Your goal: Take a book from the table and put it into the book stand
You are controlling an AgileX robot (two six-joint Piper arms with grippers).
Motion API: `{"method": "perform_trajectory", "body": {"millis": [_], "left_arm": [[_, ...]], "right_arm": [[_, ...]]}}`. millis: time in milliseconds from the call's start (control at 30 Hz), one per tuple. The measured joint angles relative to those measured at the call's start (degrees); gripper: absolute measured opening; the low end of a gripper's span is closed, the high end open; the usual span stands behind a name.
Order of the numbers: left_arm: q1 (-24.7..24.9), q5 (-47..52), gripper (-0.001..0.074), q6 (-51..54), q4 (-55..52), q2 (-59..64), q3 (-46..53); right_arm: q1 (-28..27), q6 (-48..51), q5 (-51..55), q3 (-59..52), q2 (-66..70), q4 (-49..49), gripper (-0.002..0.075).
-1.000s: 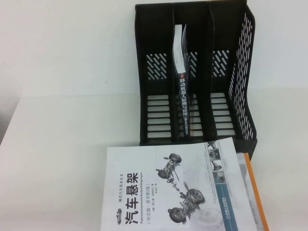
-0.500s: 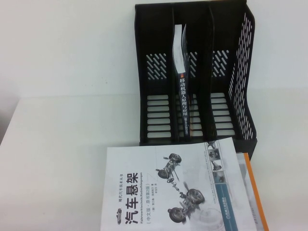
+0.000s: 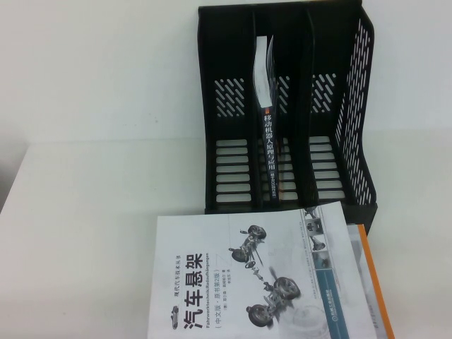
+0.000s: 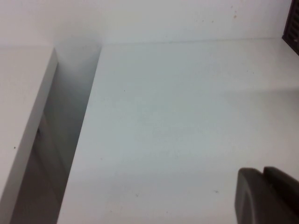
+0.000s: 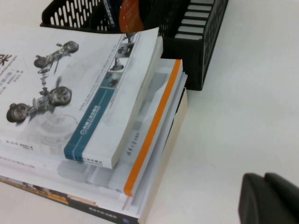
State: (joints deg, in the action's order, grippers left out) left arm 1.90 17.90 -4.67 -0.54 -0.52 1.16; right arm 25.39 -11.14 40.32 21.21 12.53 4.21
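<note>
White flat desk (image 3: 85, 176), black three-slot plastic book stand (image 3: 233, 42) at 12 o'clock.

Left pincer (image 4: 268, 196) hovers over bare desk at 9 o'clock; it is shut. Black-spined paperback book with white Chinese characters (image 3: 270, 155) stands upright in the stand's middle slot. White book with a car suspension drawing (image 3: 261, 275) tops an orange-edged book (image 3: 373, 282) at 6 o'clock. Right pincer (image 5: 271, 198) hangs beside that stack; it is shut.
</note>
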Motion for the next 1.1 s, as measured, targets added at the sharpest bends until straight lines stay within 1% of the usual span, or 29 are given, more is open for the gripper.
{"method": "perform_trajectory", "body": {"millis": [500, 533, 600, 667, 767, 833, 933, 1033, 1100], "left_arm": [[0.0, 0.2, 0.0001, 0.4, 0.0, 0.0, -0.1], [0.0, 0.3, 0.0001, 0.4, 0.0, 0.0, -0.1], [0.0, 0.3, 0.0001, 0.4, 0.0, 0.0, -0.1], [0.0, 0.3, 0.0001, 0.4, 0.0, 0.0, -0.1], [0.0, 0.3, 0.0001, 0.4, 0.0, 0.0, -0.1], [0.0, 0.3, 0.0001, 0.4, 0.0, 0.0, -0.1], [0.0, 0.3, 0.0001, 0.4, 0.0, 0.0, -0.1], [0.0, 0.4, 0.0001, 0.4, 0.0, 0.0, -0.1], [0.0, 0.4, 0.0001, 0.4, 0.0, -0.1, -0.1]], "right_arm": [[0.0, 0.0, 0.0, 0.0, 0.0, -0.1, 0.0005], [0.0, -0.7, 0.0, 0.0, 0.0, 0.6, 0.0005], [-0.5, -3.1, -1.0, 0.0, -0.5, 5.2, 0.0005], [-2.7, -3.8, -3.5, -0.3, -1.4, 7.8, 0.0005], [-9.0, -2.4, -9.8, -2.9, -3.2, 7.9, 0.0005], [-14.4, -1.0, -14.5, -6.0, -5.0, 7.6, 0.0005], [-20.1, -0.4, -19.1, -11.4, -8.8, 5.8, 0.0005], [-23.2, -0.2, -19.3, -16.6, -12.5, 4.7, 0.0005], [-23.7, -0.3, -18.6, -19.2, -13.1, 4.8, 0.0005]]}}
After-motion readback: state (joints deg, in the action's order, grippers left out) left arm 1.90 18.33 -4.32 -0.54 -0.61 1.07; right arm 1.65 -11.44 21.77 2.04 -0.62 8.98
